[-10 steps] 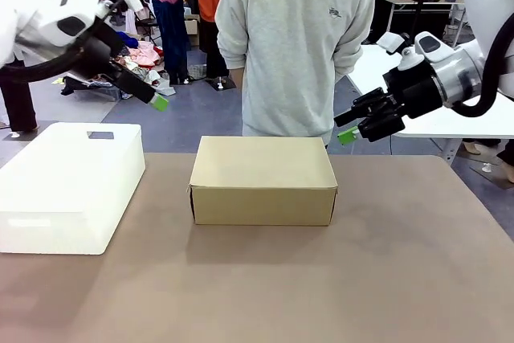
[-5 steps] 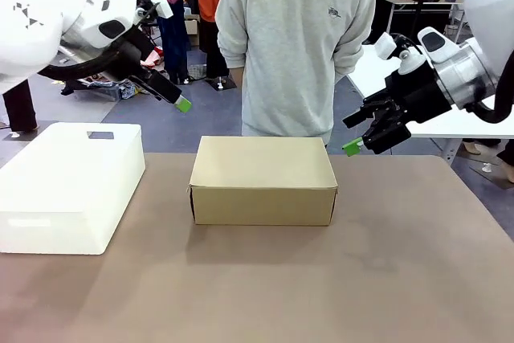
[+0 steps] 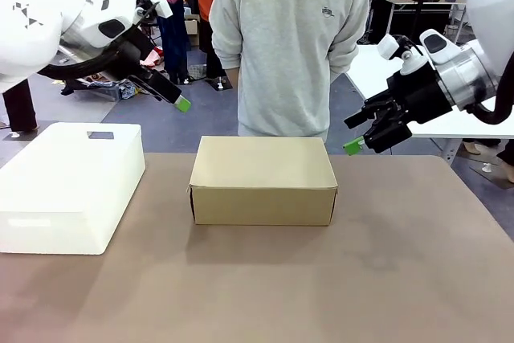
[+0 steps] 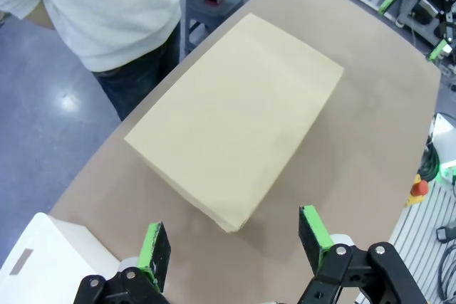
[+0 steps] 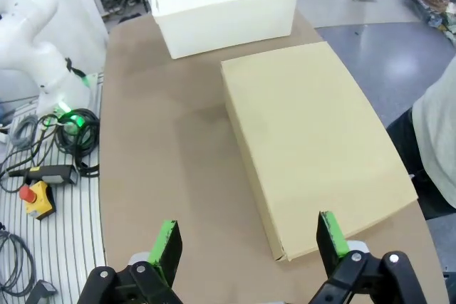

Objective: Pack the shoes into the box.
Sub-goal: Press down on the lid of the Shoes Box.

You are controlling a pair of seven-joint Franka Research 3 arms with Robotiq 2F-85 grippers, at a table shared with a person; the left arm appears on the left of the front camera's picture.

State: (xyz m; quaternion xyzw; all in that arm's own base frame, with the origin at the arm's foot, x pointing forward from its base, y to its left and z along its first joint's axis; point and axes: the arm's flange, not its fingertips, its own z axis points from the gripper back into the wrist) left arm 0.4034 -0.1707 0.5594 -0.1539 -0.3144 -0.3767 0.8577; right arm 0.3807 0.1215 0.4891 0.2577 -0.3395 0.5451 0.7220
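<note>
- firstly, far left on the table: a white plastic bin (image 3: 68, 186) sits well apart from the cardboard box.
- above and behind it, the left gripper (image 3: 178, 102) hangs in the air off the table's far left edge, pointing down toward the box. in its wrist view the left gripper's (image 4: 234, 243) green-padded fingers stand wide apart with nothing between them.
- centre of the table: the box (image 3: 263, 180), plain brown cardboard, stands closed with its lid flat on top. it looks clean and square-edged, with no print or tape to be seen. a person in a grey sweatshirt (image 3: 291, 42) stands just behind it at the far side.
- right: the right gripper (image 3: 353, 144) hovers off the box's far right corner, above the table, touching nothing. in its wrist view the right gripper (image 5: 248, 243) is also spread wide and empty, looking down at the box (image 5: 313, 149) and the bin (image 5: 222, 6) beyond it.
- step in hand, as a judgement: the very start, with the lid still down and nothing packed.
- next move likely calls for lifting the lid, so a finger has to catch its front edge without pushing the light box across the table.
</note>
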